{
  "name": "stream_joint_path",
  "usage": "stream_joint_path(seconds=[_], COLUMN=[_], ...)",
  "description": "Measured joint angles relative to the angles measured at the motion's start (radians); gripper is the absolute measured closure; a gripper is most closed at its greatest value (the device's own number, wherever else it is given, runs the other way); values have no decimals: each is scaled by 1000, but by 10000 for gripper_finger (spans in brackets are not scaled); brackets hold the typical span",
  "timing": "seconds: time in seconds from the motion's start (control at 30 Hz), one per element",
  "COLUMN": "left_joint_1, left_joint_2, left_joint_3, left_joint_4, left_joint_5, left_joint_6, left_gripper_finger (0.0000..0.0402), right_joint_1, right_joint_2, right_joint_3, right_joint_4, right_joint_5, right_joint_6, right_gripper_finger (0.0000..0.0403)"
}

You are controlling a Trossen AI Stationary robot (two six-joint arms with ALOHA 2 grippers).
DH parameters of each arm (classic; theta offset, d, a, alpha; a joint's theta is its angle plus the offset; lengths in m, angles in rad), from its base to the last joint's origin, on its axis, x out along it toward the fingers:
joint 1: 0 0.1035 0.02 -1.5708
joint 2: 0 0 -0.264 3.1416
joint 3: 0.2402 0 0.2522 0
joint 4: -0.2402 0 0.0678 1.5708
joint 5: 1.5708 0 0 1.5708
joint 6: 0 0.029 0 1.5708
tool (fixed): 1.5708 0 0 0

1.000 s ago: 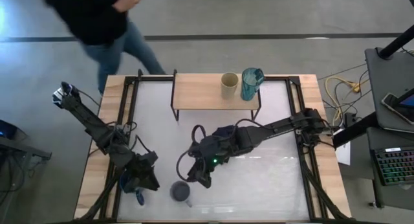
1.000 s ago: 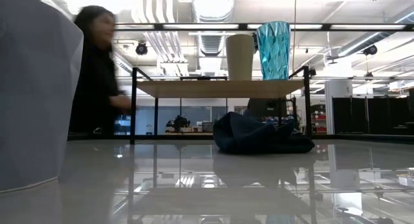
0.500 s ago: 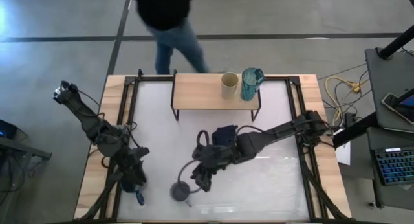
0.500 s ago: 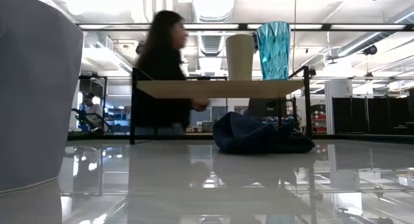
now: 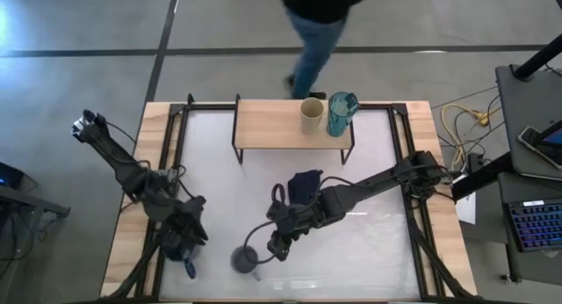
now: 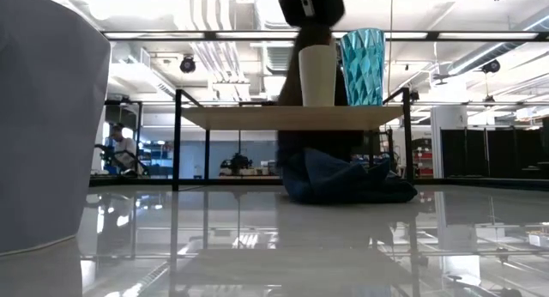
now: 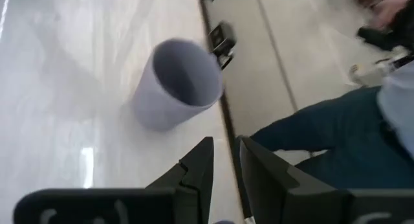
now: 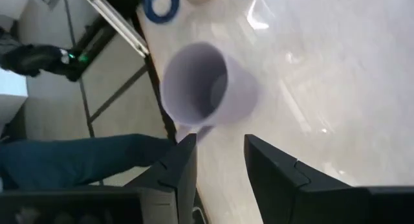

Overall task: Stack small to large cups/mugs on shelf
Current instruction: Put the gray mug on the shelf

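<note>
The grey-lavender mug stands upright on its base near the table's near edge, and looms at the left of the low view. My right gripper is open just right of it, its fingers short of the mug and its handle. My left gripper is at the near left over the dark blue mug, its fingers a little apart. The beige cup and the teal mug stand on the shelf. My left gripper is right above the dark blue mug, and the gripper itself hides where they would meet; I cannot tell whether it touches the mug.
A dark navy cloth lies bunched on the tabletop in front of the shelf, beside my right arm. The left half of the shelf is bare wood. A person walks past the table's far edge.
My right gripper has moved lower beside the grey-lavender mug, leaving more of the navy cloth uncovered. My left gripper has shifted slightly left. The person has walked from left to right behind the far edge.
</note>
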Motion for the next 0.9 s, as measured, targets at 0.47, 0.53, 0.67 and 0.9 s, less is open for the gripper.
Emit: stream_joint_path(seconds=[0.47, 0.53, 0.67, 0.9], left_joint_1=[0, 0, 0, 8], left_joint_2=[368, 418, 516, 662], left_joint_3=[4, 5, 4, 47], left_joint_4=[198, 219, 350, 448], left_joint_5=[15, 14, 15, -21], left_joint_6=[-18, -26, -48, -125], left_gripper_finger=[338, 338, 338, 338], right_joint_1=[1, 1, 1, 1], right_joint_2=[0, 0, 0, 0], right_joint_3=[42, 55, 86, 196], right_joint_4=[2, -6, -18, -176], right_joint_5=[-5, -5, -5, 15], right_joint_6=[-79, -84, -108, -184], right_gripper_finger=[289, 289, 290, 296])
